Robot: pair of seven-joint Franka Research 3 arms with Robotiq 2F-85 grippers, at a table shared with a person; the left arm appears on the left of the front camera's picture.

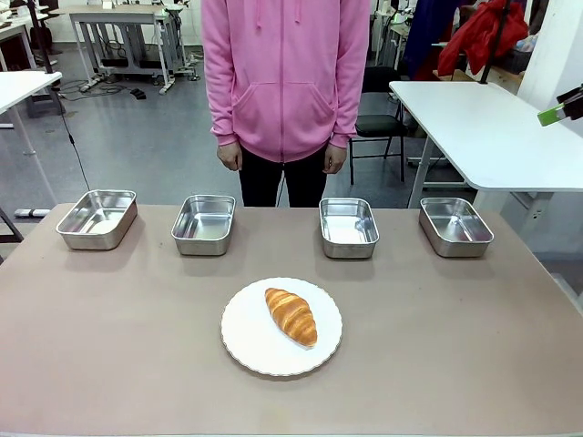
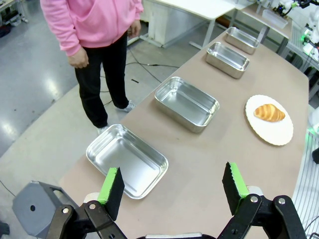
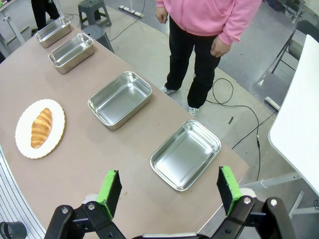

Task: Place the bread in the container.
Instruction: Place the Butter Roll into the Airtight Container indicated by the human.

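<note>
Tabletop (image 1: 109,364), bread (image 1: 291,315) on plate (image 1: 250,344) — left tool (image 2: 172,169), right tool (image 3: 168,172) spread, bases cropped.

Four polished stainless-steel containers (image 1: 203,223) gleamed on a matt brown worktop (image 1: 109,346). The bread (image 1: 291,315) showed a ridged, faintly glossy crust on a smooth white plate (image 1: 255,346), before a person's soft pink cloth hoodie (image 1: 285,73).

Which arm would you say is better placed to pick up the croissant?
Right, narrowly: the left gripper and right gripper both hang open above opposite table ends, but the croissant lies right of centre on its plate.
</note>
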